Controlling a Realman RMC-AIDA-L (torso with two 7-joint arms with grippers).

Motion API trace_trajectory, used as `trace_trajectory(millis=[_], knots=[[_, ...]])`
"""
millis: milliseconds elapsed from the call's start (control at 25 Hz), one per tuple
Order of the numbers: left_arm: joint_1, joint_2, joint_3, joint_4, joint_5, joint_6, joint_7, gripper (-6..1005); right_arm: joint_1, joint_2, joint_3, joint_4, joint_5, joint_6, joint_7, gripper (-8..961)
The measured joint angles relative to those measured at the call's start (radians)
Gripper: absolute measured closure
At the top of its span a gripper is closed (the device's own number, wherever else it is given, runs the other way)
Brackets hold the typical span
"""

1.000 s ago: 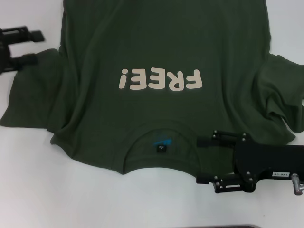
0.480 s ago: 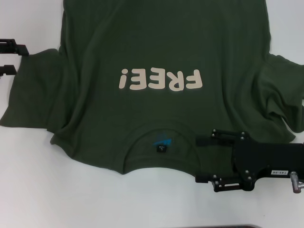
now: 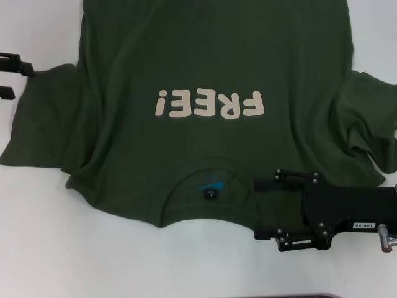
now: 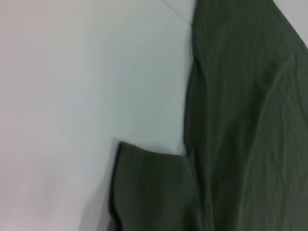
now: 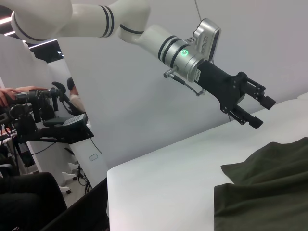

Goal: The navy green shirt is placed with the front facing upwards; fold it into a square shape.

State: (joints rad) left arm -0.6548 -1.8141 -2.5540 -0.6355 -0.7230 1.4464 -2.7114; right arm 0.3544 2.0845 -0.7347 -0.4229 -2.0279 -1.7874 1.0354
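The navy green shirt (image 3: 205, 56) lies spread on the white table (image 3: 62, 248), front up. Its cream "FREE!" lettering (image 3: 211, 103) reads upside-down to me, and the collar with its black neck tag (image 3: 212, 194) is nearest me. My right gripper (image 3: 262, 210) is open at the shirt's near edge, just right of the collar, one finger over the cloth. My left gripper (image 3: 11, 78) is open and empty at the far left edge of the head view, beside the left sleeve (image 3: 43, 124). In the right wrist view it (image 5: 263, 113) hangs above the table. The left wrist view shows shirt cloth (image 4: 240, 120).
The right sleeve (image 3: 369, 124) lies wrinkled at the table's right side. Bare white table runs along the near edge and the left side (image 4: 72, 96). In the right wrist view a person (image 5: 24, 96) and equipment are beyond the table's end.
My left gripper has drawn back to the left, away from the left sleeve, which lies as before. My right gripper has stayed in place near the collar.
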Motion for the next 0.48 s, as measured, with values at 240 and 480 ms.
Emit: trace_trajectory(millis=[240,480], knots=[[0.006,-0.010,0.010,0.015,0.004,-0.048,-0.005,282,0.000,0.000,0.000,-0.003,0.000,0.000,0.000,75],[0.001,-0.011,0.021,0.049,0.013,-0.092,-0.006,281,0.000,0.000,0.000,-0.003,0.000,0.001,0.000,75]])
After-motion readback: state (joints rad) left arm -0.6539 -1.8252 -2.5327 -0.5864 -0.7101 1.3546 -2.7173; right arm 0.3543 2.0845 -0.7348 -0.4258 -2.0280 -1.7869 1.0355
